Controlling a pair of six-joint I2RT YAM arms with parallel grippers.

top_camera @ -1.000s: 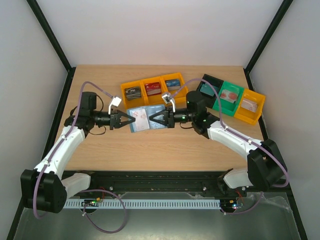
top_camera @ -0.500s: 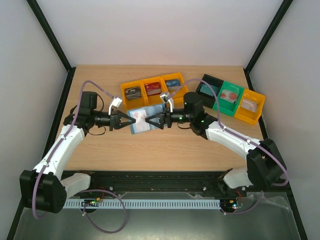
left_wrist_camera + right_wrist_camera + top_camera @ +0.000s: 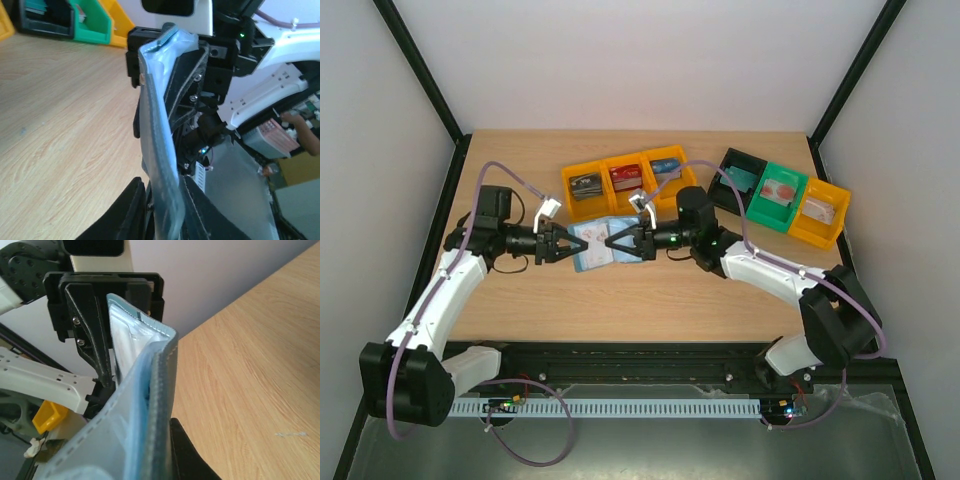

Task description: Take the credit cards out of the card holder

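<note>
Table (image 3: 650,300): pale wood, closed in by white panels at the left, back and right, with black struts at the corners; broad bare strip between the grippers and the near edge, narrower bare strips along the left side and behind the bins.
Yellow bin row (image 3: 582,170): three compartments at back centre, just behind the card holder; little room on that side.
Separate bins: black (image 3: 745,158), green (image 3: 767,220) and yellow (image 3: 810,238), in a slanted line at back right, well apart from the grippers.
Card holder (image 3: 590,245): teal-blue cover with clear sleeves, at table centre, spanned between the two grippers; seen edge-on and folded nearly flat in both wrist views.
Left gripper (image 3: 564,243): nearly closed, fingers (image 3: 131,212) clamped on the left edge of the card holder.
Right gripper (image 3: 611,241): nearly closed on the opposite edge; one finger (image 3: 186,457) pressed to the cover, the other hidden behind it.
Credit cards (image 3: 626,178): flat in each bin compartment, dark, red, blue, teal, red-and-white, pale; a pale insert also in the sleeve.
Lettering: print on the cards too small to read.
</note>
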